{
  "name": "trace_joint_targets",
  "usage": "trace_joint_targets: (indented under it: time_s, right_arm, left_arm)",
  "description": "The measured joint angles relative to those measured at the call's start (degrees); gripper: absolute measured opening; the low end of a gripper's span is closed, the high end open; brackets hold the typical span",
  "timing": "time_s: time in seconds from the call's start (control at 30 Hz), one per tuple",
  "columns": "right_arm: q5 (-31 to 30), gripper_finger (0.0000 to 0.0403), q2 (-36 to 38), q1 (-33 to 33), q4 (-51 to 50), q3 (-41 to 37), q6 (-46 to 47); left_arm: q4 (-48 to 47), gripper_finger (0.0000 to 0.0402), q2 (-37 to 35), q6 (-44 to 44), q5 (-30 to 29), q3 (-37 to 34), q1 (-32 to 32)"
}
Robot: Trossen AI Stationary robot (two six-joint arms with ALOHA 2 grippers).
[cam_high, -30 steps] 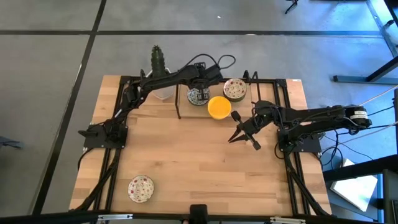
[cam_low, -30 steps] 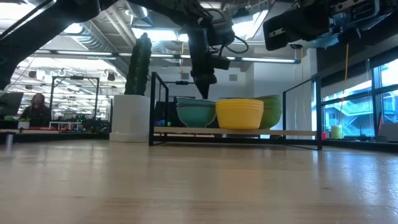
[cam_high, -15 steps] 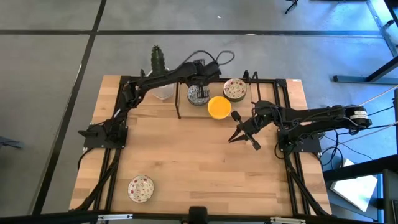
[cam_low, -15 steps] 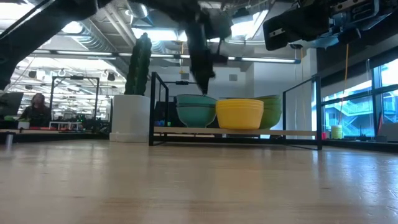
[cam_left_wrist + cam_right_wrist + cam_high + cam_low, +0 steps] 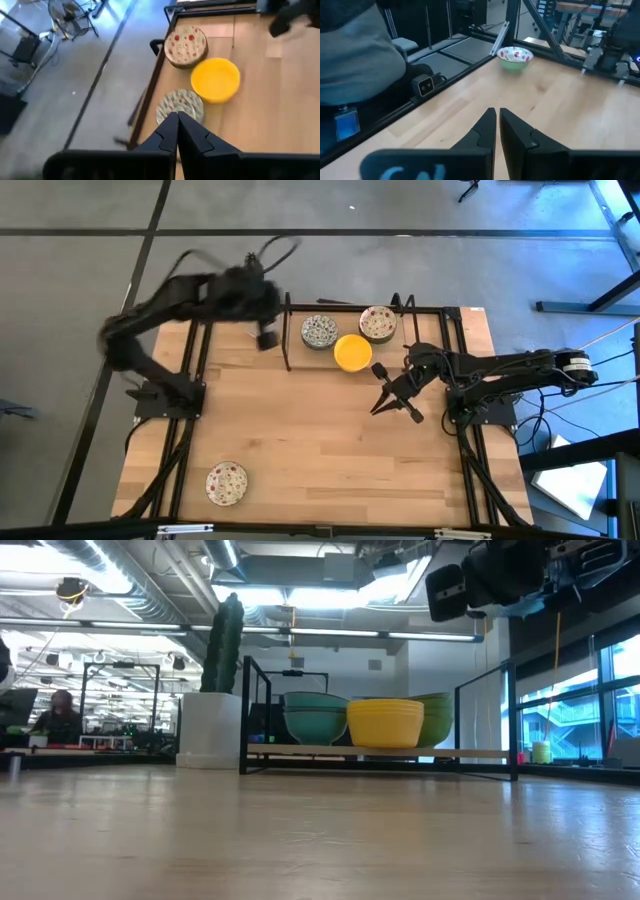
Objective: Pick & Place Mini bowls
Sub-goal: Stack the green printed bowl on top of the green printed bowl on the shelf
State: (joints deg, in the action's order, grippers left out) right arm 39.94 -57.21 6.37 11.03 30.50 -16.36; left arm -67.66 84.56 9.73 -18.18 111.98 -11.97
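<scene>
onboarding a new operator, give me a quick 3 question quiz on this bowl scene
1. True or false: the left gripper is holding a bowl.
2. How many bowl stacks stand at the table's far edge? A) two B) three C) five
3. Fill in: the lone speckled bowl sits at the table's near ____ corner.

Key:
1. False. Its fingers are shut on nothing, up off the table.
2. B: the patterned stack, the yellow stack and the red-speckled stack.
3. Left. The right gripper hovers shut over mid-table, far from it.
</scene>
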Motion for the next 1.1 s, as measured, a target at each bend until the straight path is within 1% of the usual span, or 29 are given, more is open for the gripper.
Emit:
trace_joint_targets:
  time_s: [0.07,0.13,0.23,0.33,0.4,0.47,0.57,0.63,0.83,0.93,1.03,1.1]
  right_arm:
    - [0.1,0.0026,0.0,0.0,0.3,0.0,0.0]
    - [0.2,0.0026,0.0,0.0,1.6,0.0,-0.1]
    - [0.9,0.0026,0.0,0.0,3.7,0.0,0.2]
    - [2.3,0.0026,0.0,0.0,8.5,0.0,1.8]
    - [2.3,0.0026,0.0,0.0,11.2,0.0,2.7]
    - [1.2,0.0026,0.0,0.0,13.1,0.0,3.0]
    - [-0.8,0.0026,0.0,0.0,14.1,0.0,3.0]
    - [-2.1,0.0026,0.0,0.0,14.0,0.0,2.8]
    - [-3.3,0.0026,-0.6,0.0,13.9,0.0,2.2]
    - [-3.3,0.0026,-1.0,0.0,13.0,0.0,2.2]
    - [-3.3,0.0026,-1.2,0.0,11.8,0.0,2.2]
    - [-3.3,0.0026,-1.2,0.0,10.1,0.0,2.2]
  left_arm:
    - [3.0,0.0002,-7.8,-3.2,-1.9,-9.6,2.3]
    - [8.5,0.0002,-16.6,-6.2,-2.9,-21.6,4.7]
    - [19.4,0.0003,-30.2,-11.2,0.1,-42.4,8.1]
    - [34.7,0.0002,-42.7,-14.6,2.7,-62.1,10.7]
    - [43.1,0.0002,-49.5,-17.5,3.4,-71.9,11.9]
    - [47.8,0.0003,-54.6,-20.5,2.4,-78.5,12.9]
    - [49.2,0.0002,-59.0,-23.3,1.2,-84.0,14.0]
    - [48.8,0.0002,-60.2,-24.2,2.8,-85.9,14.8]
    - [45.0,0.0003,-60.2,-29.3,8.2,-86.2,17.2]
    - [40.4,0.0003,-58.6,-33.3,11.5,-86.1,19.3]
    - [34.6,0.0003,-55.2,-40.7,15.3,-85.4,22.1]
    - [30.8,0.0003,-51.8,-45.9,16.2,-83.7,24.7]
